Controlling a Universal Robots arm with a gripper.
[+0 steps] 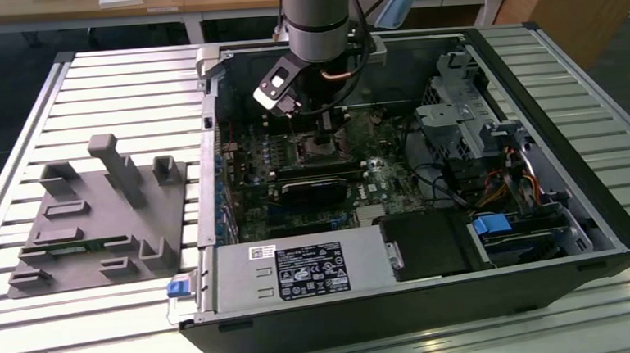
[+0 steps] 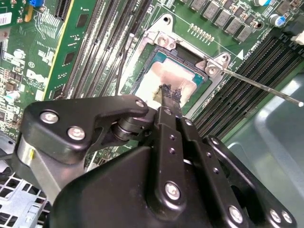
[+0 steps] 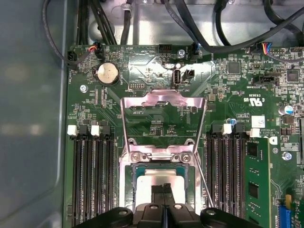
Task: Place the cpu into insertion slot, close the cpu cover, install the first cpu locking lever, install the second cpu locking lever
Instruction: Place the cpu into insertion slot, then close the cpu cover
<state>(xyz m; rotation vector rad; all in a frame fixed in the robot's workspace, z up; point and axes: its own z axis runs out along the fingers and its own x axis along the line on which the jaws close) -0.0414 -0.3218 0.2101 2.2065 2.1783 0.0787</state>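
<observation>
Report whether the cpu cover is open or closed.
Open. In the first wrist view the cpu cover is swung back off the insertion slot, leaving the cpu bare.

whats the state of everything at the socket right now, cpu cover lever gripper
cpu: seated in the insertion slot, metal face up
cpu cover: open, flipped back
locking lever: unlatched, sticking out free
gripper: fingers shut, tips over the cpu
computer case: side open
</observation>
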